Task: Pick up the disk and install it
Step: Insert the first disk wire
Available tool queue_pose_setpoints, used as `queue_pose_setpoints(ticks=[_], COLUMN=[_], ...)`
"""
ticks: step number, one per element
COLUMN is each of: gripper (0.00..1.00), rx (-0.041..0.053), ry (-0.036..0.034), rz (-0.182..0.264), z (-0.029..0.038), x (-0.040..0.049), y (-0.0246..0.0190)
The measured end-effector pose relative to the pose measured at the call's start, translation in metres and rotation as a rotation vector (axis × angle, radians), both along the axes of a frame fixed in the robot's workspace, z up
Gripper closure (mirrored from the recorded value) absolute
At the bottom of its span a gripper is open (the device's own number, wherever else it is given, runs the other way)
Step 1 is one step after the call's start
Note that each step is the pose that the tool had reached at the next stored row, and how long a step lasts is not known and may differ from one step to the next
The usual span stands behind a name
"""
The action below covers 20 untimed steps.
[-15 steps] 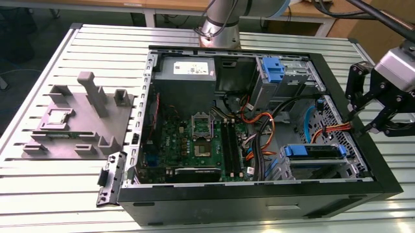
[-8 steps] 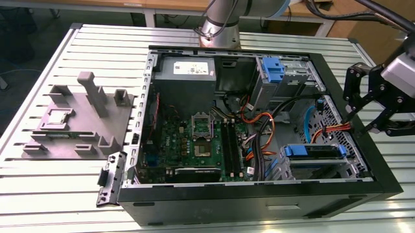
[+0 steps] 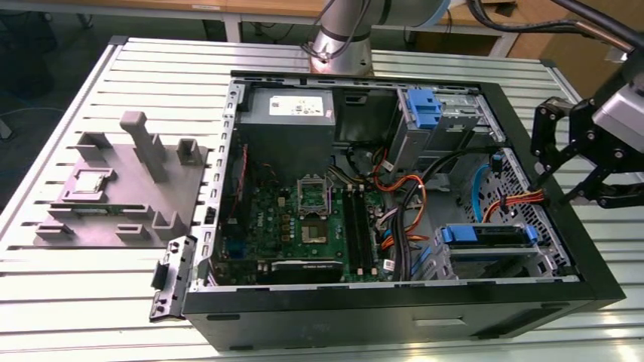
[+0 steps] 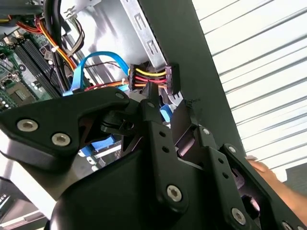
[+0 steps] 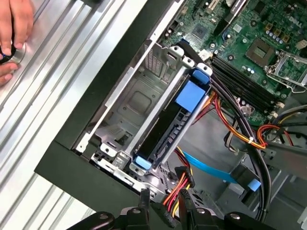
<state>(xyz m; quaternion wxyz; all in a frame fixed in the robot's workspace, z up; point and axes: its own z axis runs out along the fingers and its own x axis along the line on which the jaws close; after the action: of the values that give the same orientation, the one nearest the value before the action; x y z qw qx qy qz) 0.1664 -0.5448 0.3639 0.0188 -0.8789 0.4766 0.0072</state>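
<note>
Pincer (image 3: 581, 179) hangs over the edge of the computer case (image 3: 403, 320) on the exterior view's right, its black fingers (image 5: 144, 197) spread. In the first wrist view a bundle of red, yellow and orange wires (image 5: 176, 189) shows in the gap between the tips, though whether they touch it I cannot tell. The disk (image 5: 165, 127) sits in the metal drive bay (image 5: 134, 98) at the case's corner. The first wrist view shows it edge-on as a dark slab framed by its bright blue plastic carrier, and the exterior view also shows the dark slab between blue pieces at both ends. The second wrist view adds the black power plug (image 4: 169, 79) with its striped wires just beyond the fingers, and a flat blue ribbon cable (image 4: 81, 72) curving behind it. A person's hand (image 5: 14, 28) rests on the ribbed aluminium table (image 3: 90, 279) beside the case. Only the exterior view takes in the green motherboard (image 3: 292, 219) whole and the matte grey fixture block (image 3: 121, 188) with its upright posts, standing well apart from the disk.
</note>
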Motion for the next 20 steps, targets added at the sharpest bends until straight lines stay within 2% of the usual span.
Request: queue_pose_setpoints(ticks=[3, 8, 14, 20], gripper=[0.63, 0.63, 0.63, 0.63], rx=[-0.0013, -0.0034, -0.0145, -0.0143], ry=[-0.0016, -0.0036, -0.0166, -0.02], rz=[0.018, 0.099, 0.148, 0.203], z=[-0.0008, -0.002, -0.0043, -0.0052], x=[0.0002, 0.0002, 0.0008, 0.0008], y=[0.0007, 0.0008, 0.0008, 0.0009])
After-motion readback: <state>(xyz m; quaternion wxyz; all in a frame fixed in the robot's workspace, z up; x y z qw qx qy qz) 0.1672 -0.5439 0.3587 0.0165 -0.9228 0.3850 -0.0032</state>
